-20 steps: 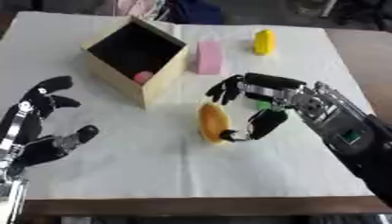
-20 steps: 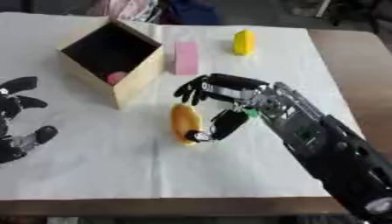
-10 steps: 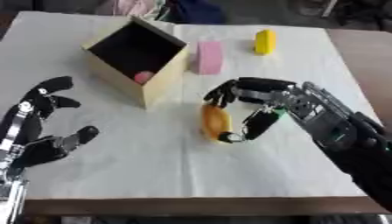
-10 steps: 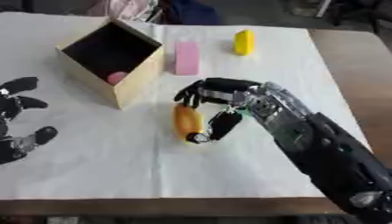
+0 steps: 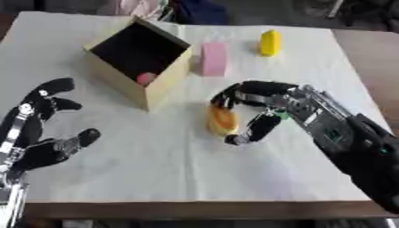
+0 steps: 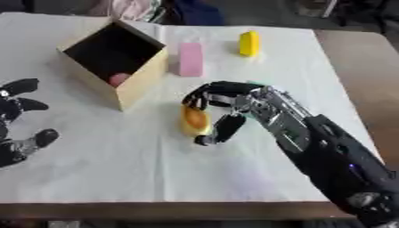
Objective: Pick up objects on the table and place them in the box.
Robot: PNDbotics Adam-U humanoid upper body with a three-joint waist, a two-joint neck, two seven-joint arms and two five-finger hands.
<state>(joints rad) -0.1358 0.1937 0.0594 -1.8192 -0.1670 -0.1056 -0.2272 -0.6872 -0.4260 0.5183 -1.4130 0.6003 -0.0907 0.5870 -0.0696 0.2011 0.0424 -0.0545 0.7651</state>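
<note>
1. Left eye view gives me the box (image 5: pixel 144 62) as my landmark: an open wooden one, tilted, standing toward the far left of the white cloth (image 5: pixel 179 178) that covers the table.
2. I can see a small pink thing (image 5: pixel 145 79) inside the box, low against its near wall.
3. My right hand (image 5: pixel 261 104) is on the near right of the box, fingers curled over the far side of an orange, egg-shaped object (image 5: pixel 221 120) and the thumb reaching down its right side. The fingers wrap round it, but I cannot tell whether it is off the cloth or resting on it.
4. That orange object lies well to the right of the box's near right corner.
5. A pink block (image 5: pixel 213 59) stands just beside the box's right wall, on the far side of my right hand.
6. A yellow block (image 5: pixel 269 42) sits farther right of the box, well apart from it, beyond the pink block.
7. My left hand (image 5: pixel 39 138) hovers on the near left of the box, fingers spread and relaxed, holding nothing.
</note>
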